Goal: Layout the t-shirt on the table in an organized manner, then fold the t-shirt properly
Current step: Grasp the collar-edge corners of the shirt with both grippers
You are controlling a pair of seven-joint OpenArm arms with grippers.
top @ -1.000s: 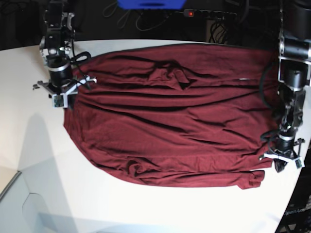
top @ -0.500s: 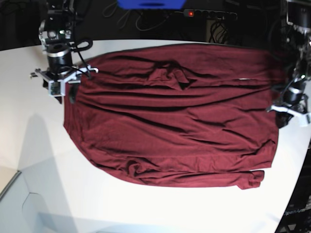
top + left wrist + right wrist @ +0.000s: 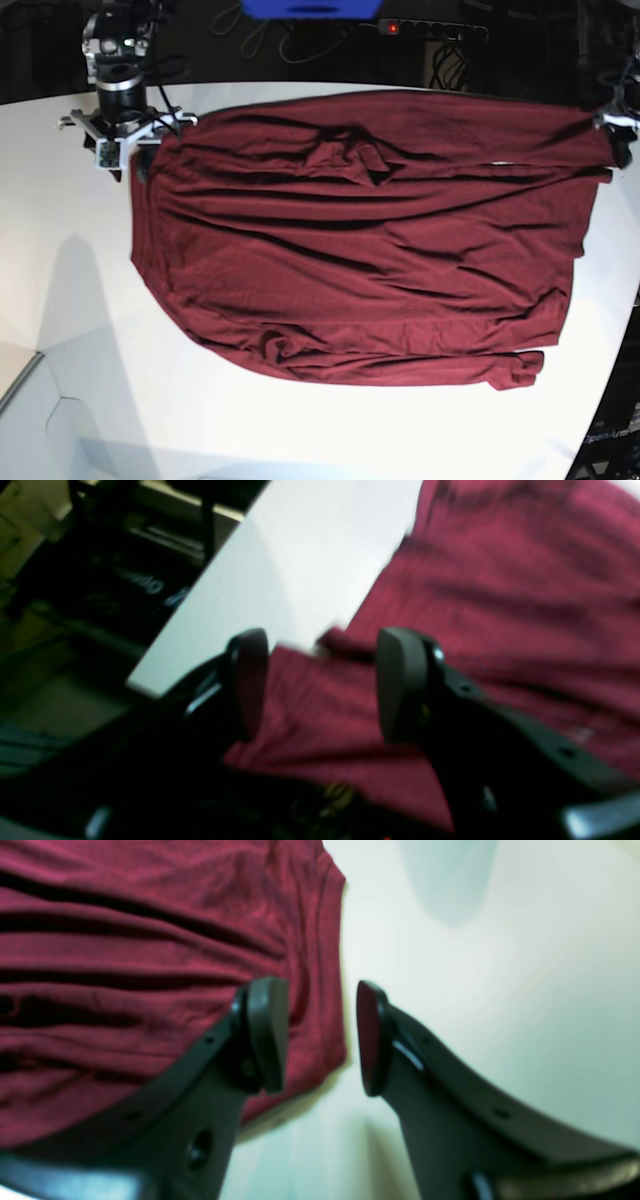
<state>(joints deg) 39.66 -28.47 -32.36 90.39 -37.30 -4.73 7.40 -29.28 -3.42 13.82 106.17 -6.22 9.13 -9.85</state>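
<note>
Centrally, the table (image 3: 60,300) carries the t-shirt (image 3: 350,240), spread wrinkled across mid-frame. At upper left the right gripper (image 3: 118,150) stands released beside the shirt's edge; at upper right the left gripper (image 3: 320,680) is likewise parted, cloth below its pads ungripped.

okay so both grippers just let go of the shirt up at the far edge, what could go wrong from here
1. The t-shirt lies rumpled, with long ridges and a bunched lump near its middle; folding now could lock those creases in.
2. Its end beside the left gripper sits close to the table edge, so a tug might drag it off.
3. Both the left gripper and the right gripper hang open right over fabric; lifting away could snag it.
</note>
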